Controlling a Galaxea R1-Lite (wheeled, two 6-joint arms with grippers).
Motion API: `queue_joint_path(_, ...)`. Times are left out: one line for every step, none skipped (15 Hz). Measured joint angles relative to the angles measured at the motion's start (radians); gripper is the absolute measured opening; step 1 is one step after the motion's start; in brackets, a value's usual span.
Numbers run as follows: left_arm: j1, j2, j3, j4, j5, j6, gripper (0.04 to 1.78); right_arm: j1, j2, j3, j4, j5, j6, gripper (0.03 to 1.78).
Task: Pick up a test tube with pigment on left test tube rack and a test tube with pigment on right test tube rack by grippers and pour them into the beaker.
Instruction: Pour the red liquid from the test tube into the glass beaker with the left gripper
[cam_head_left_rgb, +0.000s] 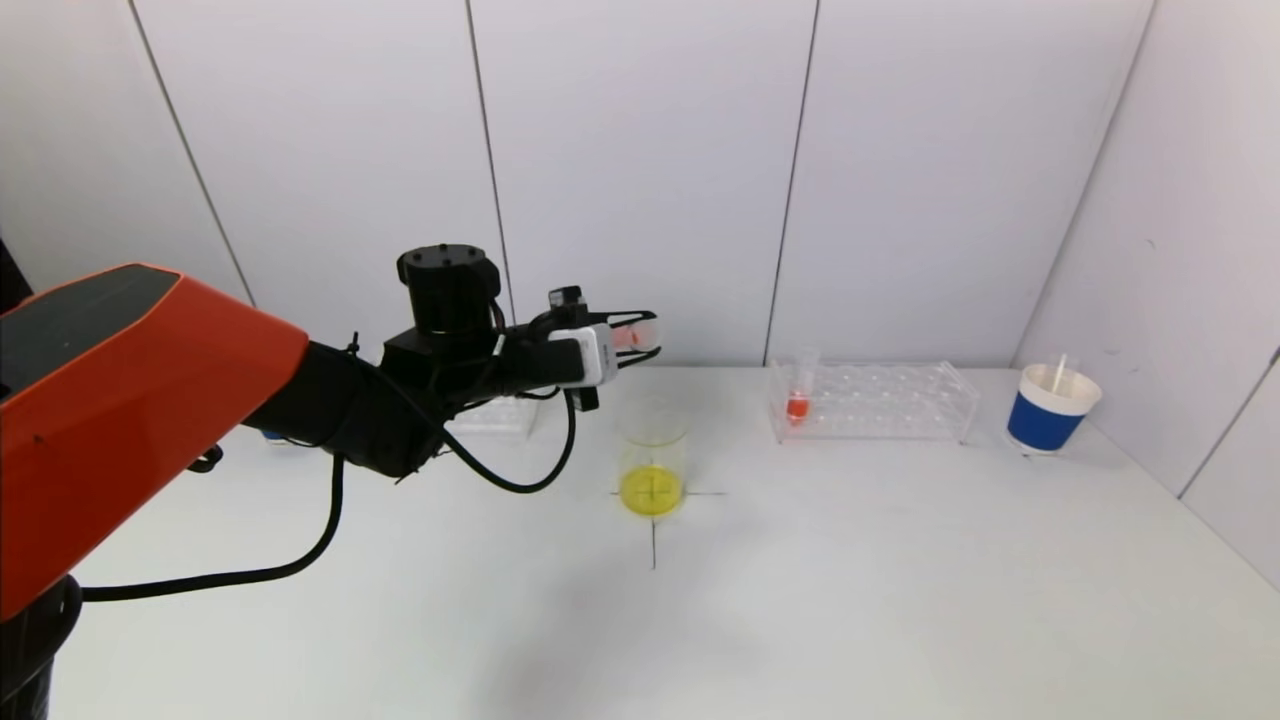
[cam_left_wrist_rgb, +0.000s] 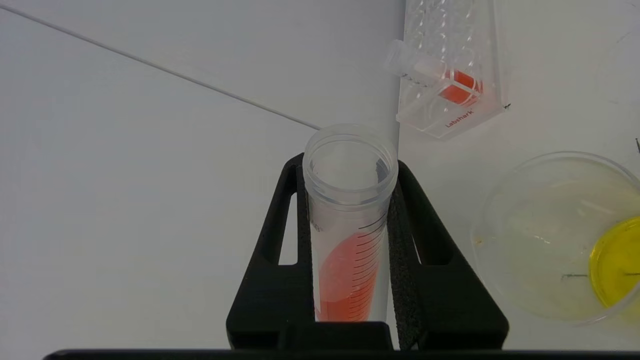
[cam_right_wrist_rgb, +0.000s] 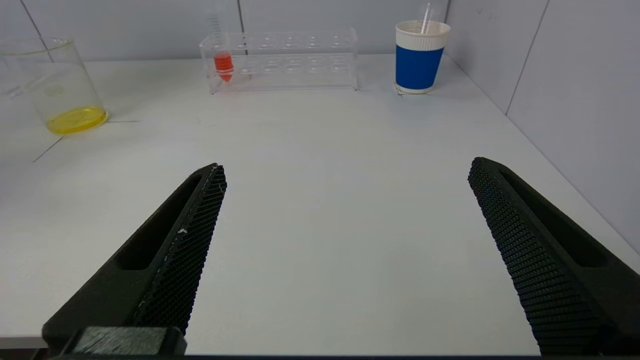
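Left gripper (cam_left_wrist_rgb: 350, 240) clamps 1 clear plastic test tube of orange pigment (cam_left_wrist_rgb: 347, 260), long axis near horizontal, mouth toward 3 o'clock above the glass beaker with yellow liquid (cam_head_left_rgb: 652, 455); right gripper (cam_right_wrist_rgb: 345, 250) gapes, idle.

You can read only one word, "Labshark", printed in red on the end wall of the clear right test tube rack (cam_left_wrist_rgb: 450, 65); the graduation marks on the held test tube (cam_left_wrist_rgb: 350, 235) carry no legible numbers.
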Motion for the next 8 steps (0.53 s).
queue_joint_path(0.004, 0.007, 0.0, 0.0, -0.009, 0.026, 0.44, 0.0, 0.0, 0.0, 0.0, 0.0, 0.0, 1.76)
queue_joint_path(0.007, 0.012, 0.0, 0.0, -0.011, 0.048, 0.44, 0.0, 0.0, 0.0, 0.0, 0.0, 0.0, 1.76)
queue_joint_path(0.009, 0.017, 0.0, -0.002, -0.011, 0.062, 0.44, 0.0, 0.0, 0.0, 0.0, 0.0, 0.0, 1.76)
queue_joint_path(0.009, 0.024, -0.001, -0.002, -0.011, 0.076, 0.44, 0.0, 0.0, 0.0, 0.0, 0.0, 0.0, 1.76)
queue_joint_path(0.009, 0.029, -0.003, -0.002, -0.011, 0.092, 0.44, 0.0, 0.0, 0.0, 0.0, 0.0, 0.0, 1.76)
queue_joint_path(0.009, 0.037, -0.005, -0.002, -0.011, 0.106, 0.44, 0.0, 0.0, 0.0, 0.0, 0.0, 0.0, 1.76)
queue_joint_path(0.01, 0.043, -0.008, -0.002, -0.011, 0.12, 0.44, 0.0, 0.0, 0.0, 0.0, 0.0, 0.0, 1.76)
queue_joint_path(0.011, 0.049, -0.011, -0.002, -0.012, 0.139, 0.44, 0.0, 0.0, 0.0, 0.0, 0.0, 0.0, 1.76)
